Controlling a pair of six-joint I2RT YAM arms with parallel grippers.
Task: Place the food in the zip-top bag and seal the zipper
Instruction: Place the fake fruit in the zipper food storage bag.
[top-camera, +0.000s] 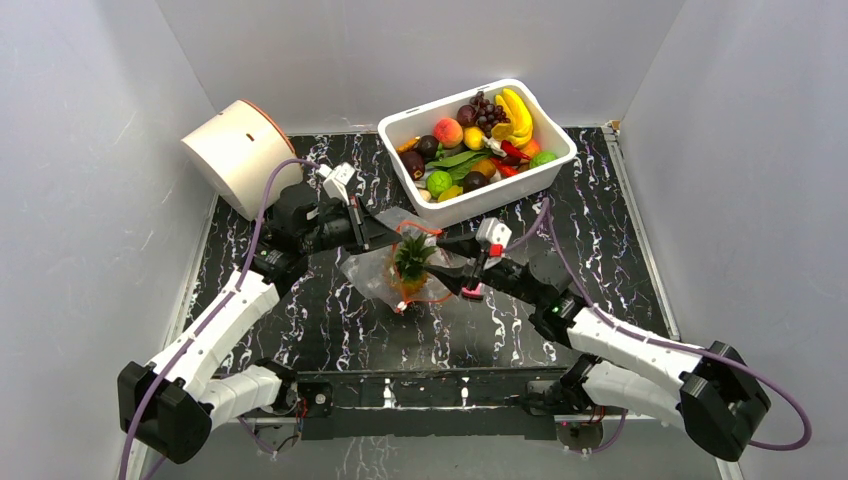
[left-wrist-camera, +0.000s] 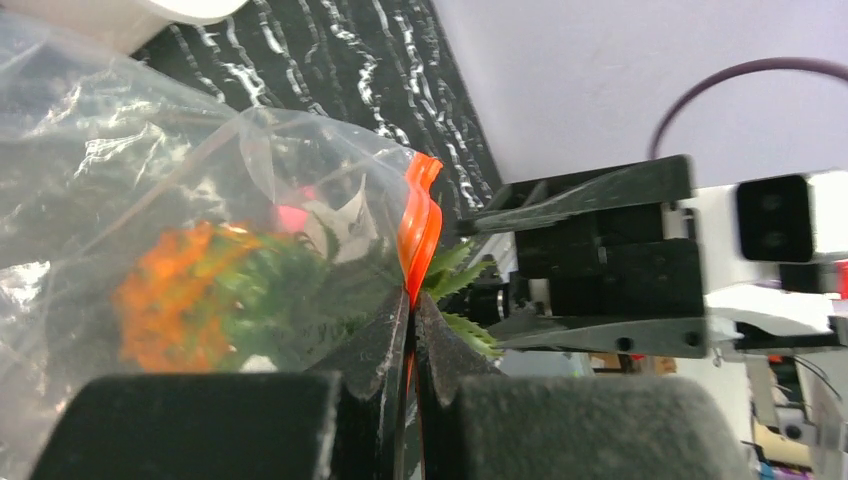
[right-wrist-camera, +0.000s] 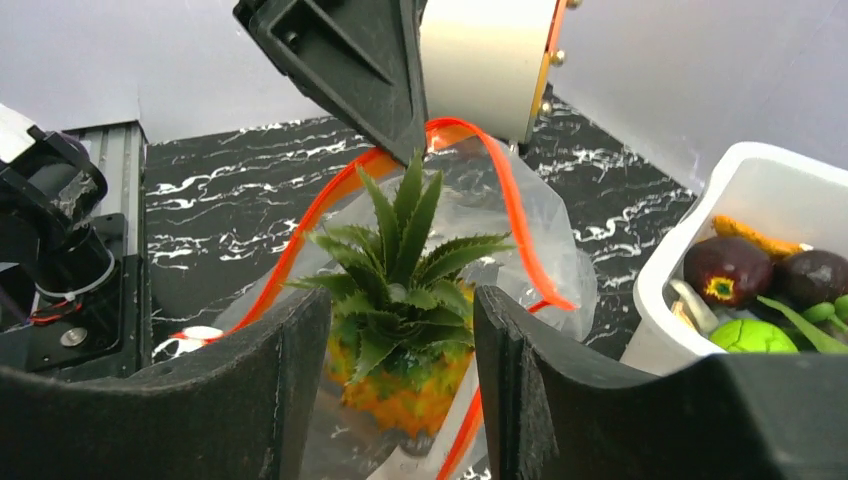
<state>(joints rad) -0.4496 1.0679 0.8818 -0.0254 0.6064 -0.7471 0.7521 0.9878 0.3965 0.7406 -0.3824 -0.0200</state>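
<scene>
Two pincers work at the zip-top bag (top-camera: 372, 272). We log the left pincer (left-wrist-camera: 410, 335) clamped on its zipper (left-wrist-camera: 418, 225) and the right pincer (right-wrist-camera: 402, 300) fingers apart, just outside the mouth. The pineapple (right-wrist-camera: 400, 390) sits inside, its crown poking past the zipper.

Pineapple (left-wrist-camera: 175, 295) — perhaps hazy behind bag (left-wrist-camera: 120, 150)

Bright, even light; blurred near foreground.

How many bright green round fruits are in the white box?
2. One green fruit lies by the front wall of the white bin, toward its left end. The second green fruit sits at the right end. More could be buried under the other toys.
</scene>
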